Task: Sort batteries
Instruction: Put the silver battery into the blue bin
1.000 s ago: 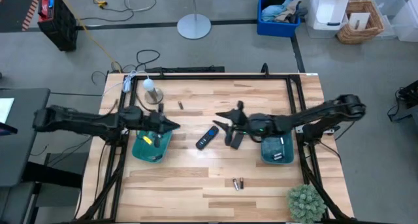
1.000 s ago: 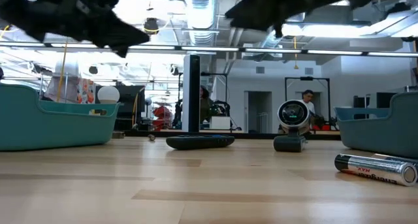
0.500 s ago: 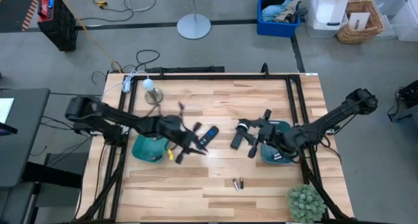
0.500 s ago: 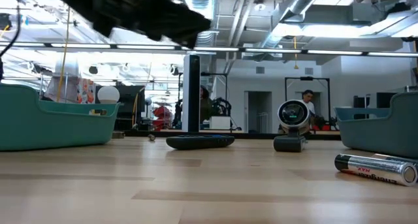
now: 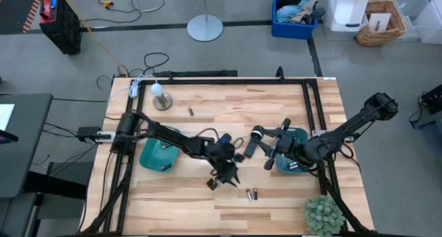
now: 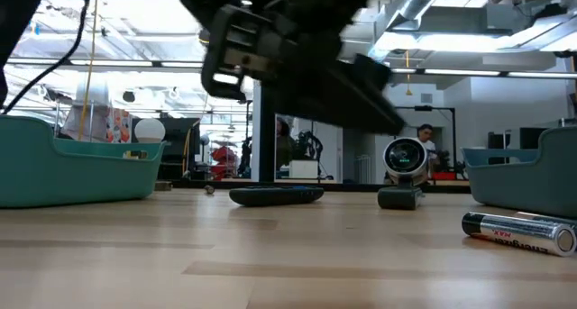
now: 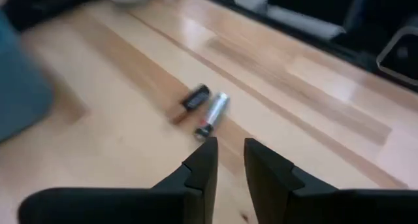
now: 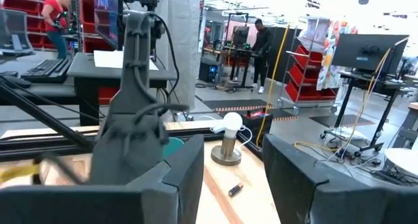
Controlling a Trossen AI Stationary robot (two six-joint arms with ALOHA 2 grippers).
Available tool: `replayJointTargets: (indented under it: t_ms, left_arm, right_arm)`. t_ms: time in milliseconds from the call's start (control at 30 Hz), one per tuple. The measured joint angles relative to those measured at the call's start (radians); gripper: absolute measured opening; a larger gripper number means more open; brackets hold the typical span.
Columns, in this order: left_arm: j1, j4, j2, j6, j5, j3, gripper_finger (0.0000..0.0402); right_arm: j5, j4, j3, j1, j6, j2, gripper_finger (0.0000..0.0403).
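Dark fingers of my left gripper hang over bare wood near the table's centre, toward 6 o'clock. In the left wrist view the two fingers stand slightly apart with a narrow gap between them and nothing held.

Just beyond those fingertips, two batteries lie side by side on the planks, one dark, one silvery. In the high view this pair of batteries sits at 4 o'clock from my left gripper, close to the front edge. One silvery cell lies on its side at the low view's right.

A single battery lies well apart at 11 o'clock, near the lamp.

My right gripper hovers at 2 o'clock from the left one, beside the right teal tray; its fingers are partly open and empty.

The black remote control lies partly hidden under my left arm, and the left teal tray sits at 9 o'clock under my left arm.
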Motion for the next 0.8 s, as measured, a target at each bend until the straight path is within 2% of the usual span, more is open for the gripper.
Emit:
replayJointTargets:
  t_ms: [167,333,700,800]
  left_arm:
    - [-0.037,-0.124,0.118,0.069,0.0,0.155,0.0107]
    - [-0.058,-0.153,0.2,0.092,-0.002,0.253,0.0139]
    - [-0.064,-0.088,0.231,0.121,-0.05,0.271,0.0149]
    - [-0.064,-0.126,0.249,0.117,-0.058,0.303,0.0149]
  right_arm:
    - [0.0,-0.002,0.0,0.0,-0.009,0.0,0.0172]
    - [-0.001,-0.002,0.0,0.0,-0.017,0.0,0.0172]
    - [-0.004,-0.003,0.0,0.0,-0.018,0.0,0.0172]
    - [-0.005,-0.004,0.0,0.0,-0.018,0.001,0.0172]
